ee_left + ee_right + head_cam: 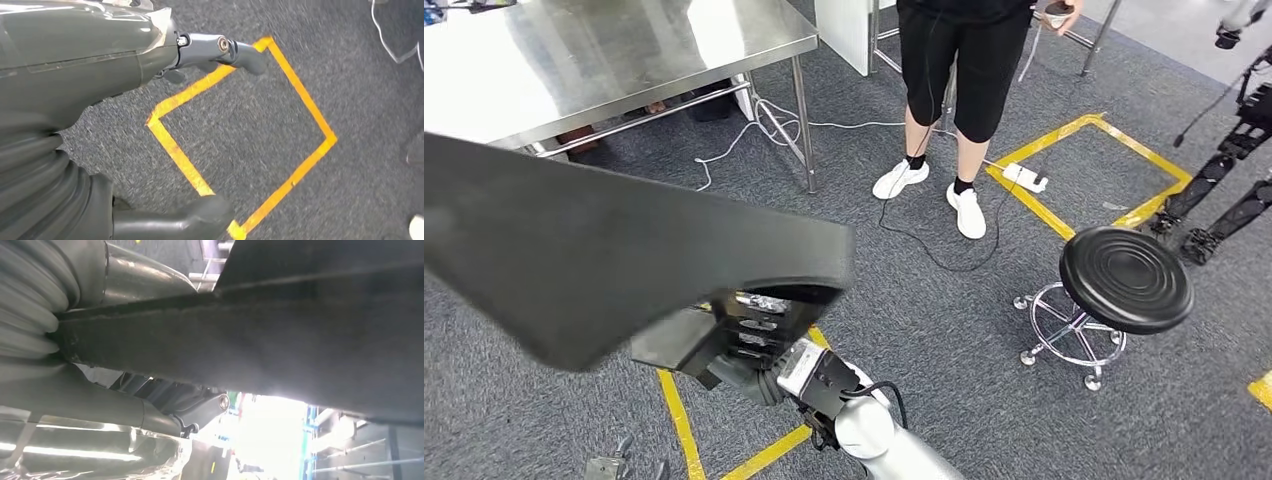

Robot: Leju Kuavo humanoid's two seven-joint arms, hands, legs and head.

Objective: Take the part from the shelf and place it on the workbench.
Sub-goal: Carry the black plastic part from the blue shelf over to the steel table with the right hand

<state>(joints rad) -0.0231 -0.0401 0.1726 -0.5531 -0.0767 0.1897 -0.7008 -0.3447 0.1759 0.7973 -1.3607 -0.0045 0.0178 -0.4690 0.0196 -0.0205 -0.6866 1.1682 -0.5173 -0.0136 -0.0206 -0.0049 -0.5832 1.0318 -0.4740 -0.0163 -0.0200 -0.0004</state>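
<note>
We noted the right hand [744,345] clamped on one end of the part [614,250], a broad, flat dark panel carried above the carpet, short of the desk [604,50]. We judged it stiff, fairly light and matte, apt to lever about an end hold, so a hold nearer its middle would suit; the left hand [150,75] hung empty, fingers apart.

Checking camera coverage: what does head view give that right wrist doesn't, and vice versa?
Head view alone: the steel workbench, a person standing by it, a black stool, yellow floor tape, grey carpet. Right wrist alone: a close look at the part's underside edge, with the hand's ribbed cover against it, and bright shelving behind. Both: the dark flat part held by the right hand.
</note>
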